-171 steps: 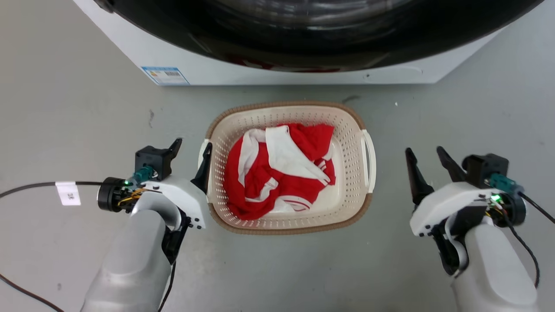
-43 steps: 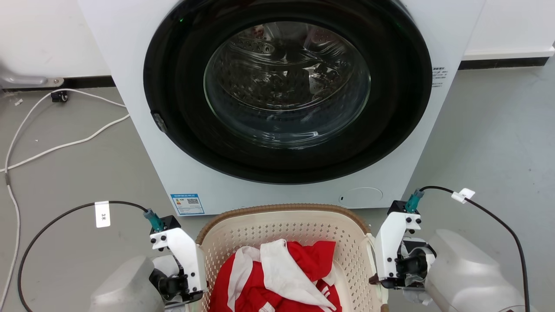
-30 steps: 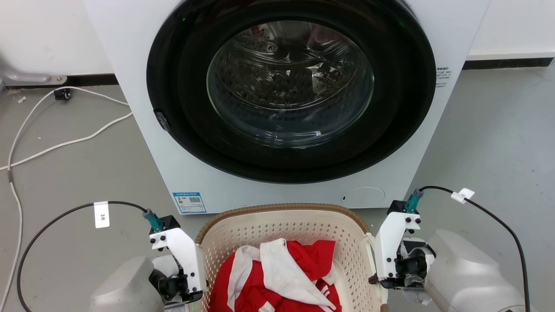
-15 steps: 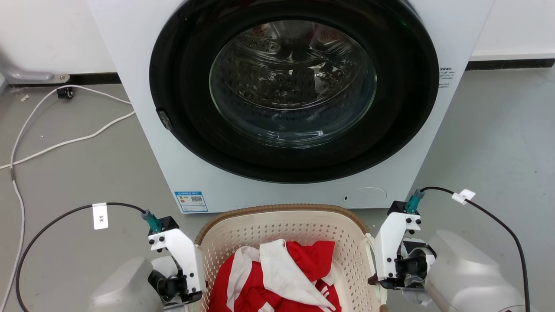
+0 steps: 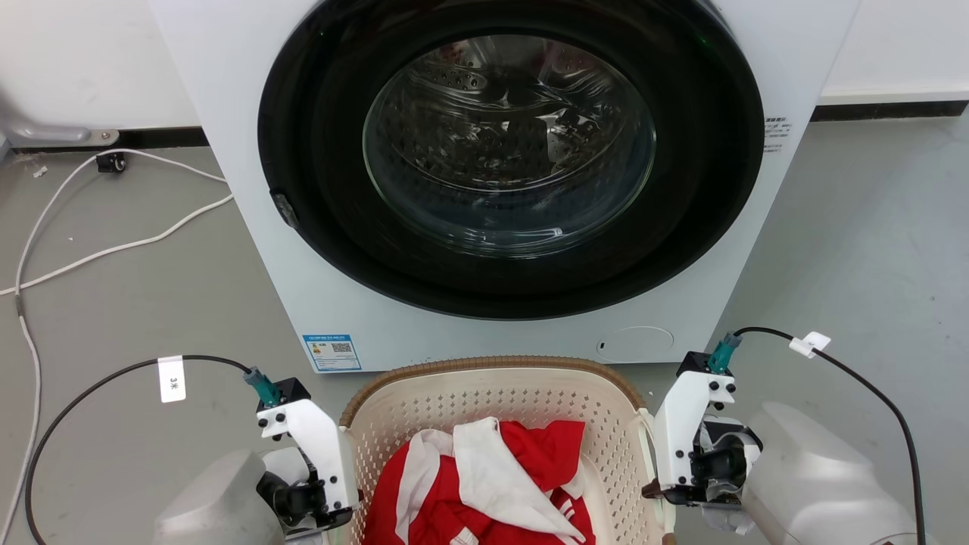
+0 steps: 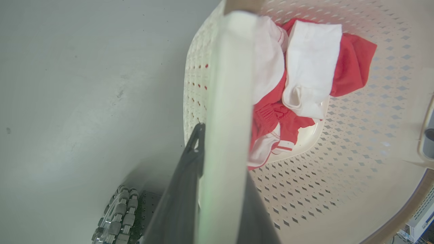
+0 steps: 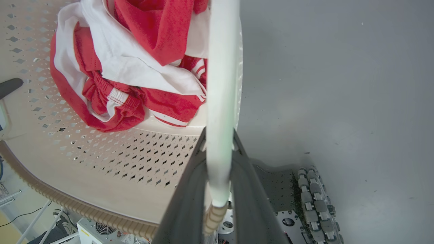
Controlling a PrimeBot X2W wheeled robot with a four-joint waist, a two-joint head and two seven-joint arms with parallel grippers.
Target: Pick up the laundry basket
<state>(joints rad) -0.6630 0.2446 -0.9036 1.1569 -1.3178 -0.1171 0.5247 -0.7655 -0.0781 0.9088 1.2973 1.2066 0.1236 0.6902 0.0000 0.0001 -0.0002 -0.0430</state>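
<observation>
**Basket gripped by both handles, lift looks done**

I have the laundry basket (image 5: 492, 365) hanging between my 2 grippers, just in front of the washing machine (image 5: 500, 174), below its round door. The left gripper (image 6: 222, 149) is clamped on the white loop handle (image 6: 228, 84) at the basket's left side. In the left wrist view the pale band runs up between the 2 dark fingers, pinched by both. The right gripper (image 7: 218, 135) is clenched the same way on the right handle (image 7: 220, 67), a finger pressed to each face of the loop. A red and white garment (image 5: 492, 477) lies bunched in the middle of the basket's bottom, clear of both handles.

As I judge it, the pick-up is all but complete. Both wrist views look down past the basket's wall to the grey floor (image 5: 113, 303) and the wheels of my own base (image 7: 315, 200), so I read the basket as off the floor. What is left is small: hold the 2 grips even so the basket does not tip, and confirm the height is enough
</observation>
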